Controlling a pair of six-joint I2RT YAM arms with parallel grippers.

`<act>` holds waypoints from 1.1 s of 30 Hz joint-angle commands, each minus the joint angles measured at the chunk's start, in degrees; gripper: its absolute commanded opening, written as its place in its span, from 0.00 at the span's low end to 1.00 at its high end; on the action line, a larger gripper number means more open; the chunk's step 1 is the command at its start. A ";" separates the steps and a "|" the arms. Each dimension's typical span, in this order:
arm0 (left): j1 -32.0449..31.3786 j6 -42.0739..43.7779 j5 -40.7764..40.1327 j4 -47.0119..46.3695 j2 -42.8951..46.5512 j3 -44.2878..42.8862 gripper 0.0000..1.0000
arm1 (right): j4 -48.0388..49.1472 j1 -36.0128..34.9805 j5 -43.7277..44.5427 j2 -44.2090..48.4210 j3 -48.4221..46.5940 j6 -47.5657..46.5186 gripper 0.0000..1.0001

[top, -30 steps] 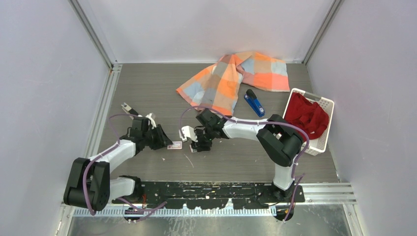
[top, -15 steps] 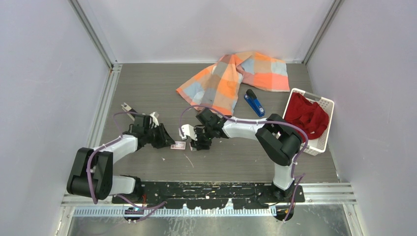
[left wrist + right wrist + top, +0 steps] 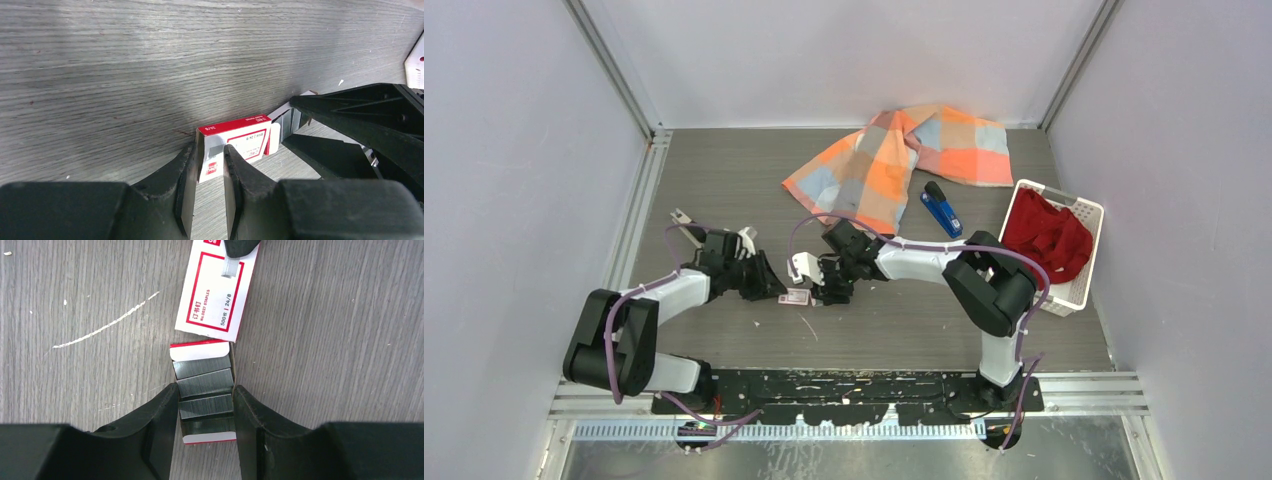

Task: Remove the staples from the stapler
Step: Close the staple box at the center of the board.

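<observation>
The blue stapler [image 3: 942, 210] lies closed by the checked cloth, far from both grippers. A white-and-red box [image 3: 240, 142] lies mid-table. My left gripper [image 3: 212, 160] is shut on one end of its sleeve [image 3: 794, 296]. The box's inner tray [image 3: 206, 437] is fully out of the sleeve [image 3: 215, 290]. It holds several grey strips of staples [image 3: 205, 382]. My right gripper [image 3: 205, 400] is shut across the tray's sides, and in the top view [image 3: 824, 290] it faces the left gripper [image 3: 776, 290].
The orange-and-blue checked cloth [image 3: 894, 160] lies at the back. A white basket [image 3: 1079, 215] with a red cloth stands at the right. A small metal tool [image 3: 682, 218] lies at the left. A thin pale sliver [image 3: 105, 327] lies near the box.
My left gripper has moved right with the box sleeve, closing in on the right gripper. The right gripper and the tray have hardly moved.
</observation>
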State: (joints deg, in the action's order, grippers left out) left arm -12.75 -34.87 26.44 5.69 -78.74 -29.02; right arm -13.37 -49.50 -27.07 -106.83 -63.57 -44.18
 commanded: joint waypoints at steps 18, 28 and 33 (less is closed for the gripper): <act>-2.41 2.60 -2.95 4.93 -2.78 -1.08 0.26 | -1.15 0.19 2.44 -0.92 -2.80 0.25 0.56; -2.43 2.78 -2.64 5.26 -3.71 -1.52 0.26 | -0.79 0.19 1.15 -1.44 -2.33 -0.07 0.72; -2.54 2.79 -2.03 5.18 -4.36 -1.66 0.26 | -1.77 0.19 -1.95 -3.39 -4.01 1.19 0.71</act>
State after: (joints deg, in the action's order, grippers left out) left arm -14.68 -34.02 26.94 7.09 -80.95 -31.07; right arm -13.98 -49.32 -26.37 -107.83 -65.23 -43.53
